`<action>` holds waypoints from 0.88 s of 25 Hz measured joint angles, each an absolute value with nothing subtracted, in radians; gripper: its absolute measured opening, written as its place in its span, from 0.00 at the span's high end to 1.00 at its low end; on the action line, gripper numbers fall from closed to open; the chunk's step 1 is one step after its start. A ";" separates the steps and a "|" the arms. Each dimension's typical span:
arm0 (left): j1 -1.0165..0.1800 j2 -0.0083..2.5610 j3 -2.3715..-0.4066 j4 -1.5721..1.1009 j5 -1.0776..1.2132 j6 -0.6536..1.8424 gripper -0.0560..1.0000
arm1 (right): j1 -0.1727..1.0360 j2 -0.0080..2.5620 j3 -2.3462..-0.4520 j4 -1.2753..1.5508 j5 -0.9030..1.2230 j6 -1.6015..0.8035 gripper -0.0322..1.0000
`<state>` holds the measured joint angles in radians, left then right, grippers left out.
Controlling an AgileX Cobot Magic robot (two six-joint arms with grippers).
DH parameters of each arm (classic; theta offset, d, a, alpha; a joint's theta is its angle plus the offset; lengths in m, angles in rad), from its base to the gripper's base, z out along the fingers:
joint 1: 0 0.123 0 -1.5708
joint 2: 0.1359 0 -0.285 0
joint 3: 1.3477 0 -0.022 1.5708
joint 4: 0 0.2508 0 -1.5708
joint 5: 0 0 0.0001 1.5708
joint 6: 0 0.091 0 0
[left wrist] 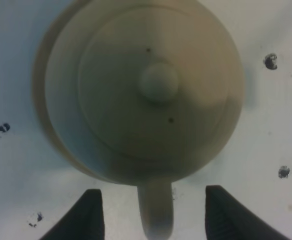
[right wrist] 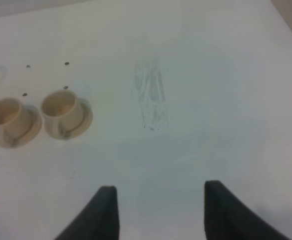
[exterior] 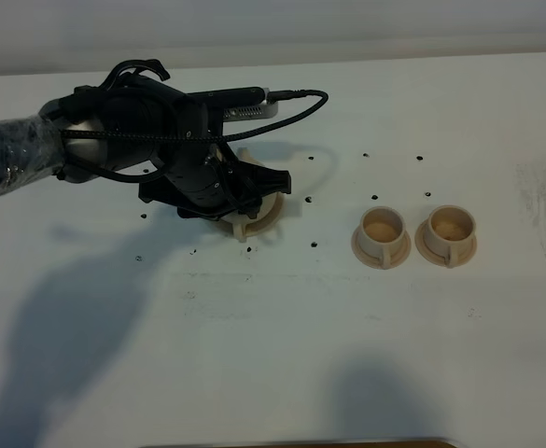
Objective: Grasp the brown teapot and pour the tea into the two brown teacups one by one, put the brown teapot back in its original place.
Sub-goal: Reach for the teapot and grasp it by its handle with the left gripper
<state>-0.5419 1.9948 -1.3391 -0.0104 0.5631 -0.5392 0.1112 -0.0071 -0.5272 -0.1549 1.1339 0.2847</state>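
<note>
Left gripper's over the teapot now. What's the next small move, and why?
Probably close the left gripper on the brown teapot by its handle. In the left wrist view the handle sits centred between the open fingers, untouched. The teapot rests on its saucer, so nothing is gripped yet.

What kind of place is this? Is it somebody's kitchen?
Probably not a kitchen, more likely a robot test bench: a bare white table with black marks, a black robot arm over the teapot, and two teacups.

White tabletop with scattered dark specks, a faint grey scuff and broad soft shadows.
</note>
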 joint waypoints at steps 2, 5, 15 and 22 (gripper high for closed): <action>-0.545 1.995 -1.339 -0.010 0.563 -0.539 0.55 | 0.111 -0.007 -0.527 -0.155 1.134 0.285 0.57; -0.547 1.995 -1.339 -0.010 0.563 -0.539 0.57 | 0.111 -0.007 -0.527 -0.155 1.134 0.285 0.57; -0.547 2.028 -1.339 -0.010 0.563 -0.539 0.62 | 0.111 -0.007 -0.527 -0.155 1.134 0.285 0.57; -0.547 2.028 -1.347 -0.007 0.558 -0.539 0.67 | 0.111 -0.007 -0.527 -0.155 1.134 0.285 0.57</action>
<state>-0.5469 2.0276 -1.3470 -0.0072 0.5582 -0.5392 0.1112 -0.0071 -0.5272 -0.1549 1.1339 0.2847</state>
